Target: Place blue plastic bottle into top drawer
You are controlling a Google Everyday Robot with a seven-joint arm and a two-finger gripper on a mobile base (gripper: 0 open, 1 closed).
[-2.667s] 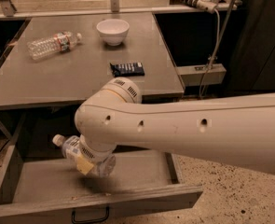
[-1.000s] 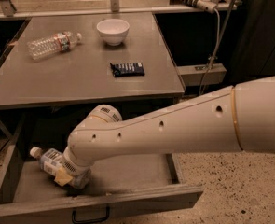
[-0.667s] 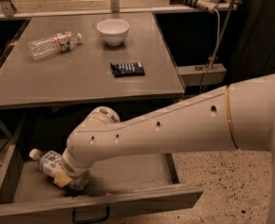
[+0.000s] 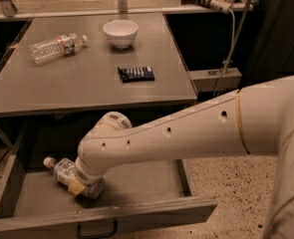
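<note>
The blue plastic bottle lies tilted low inside the open top drawer, at its left side, with its white cap pointing up and to the left. My gripper is down in the drawer, shut on the bottle's lower end, and is mostly hidden behind my wrist. My white arm reaches in from the right, over the drawer's back part. The drawer's black handle shows at the bottom edge.
On the grey table above the drawer lie a slim clear bottle with a red label, a white bowl and a black packet. A speckled floor lies to the right of the drawer.
The bottle went down from above the drawer to low inside it at the left. In the last second it and my gripper shifted slightly to the right.
</note>
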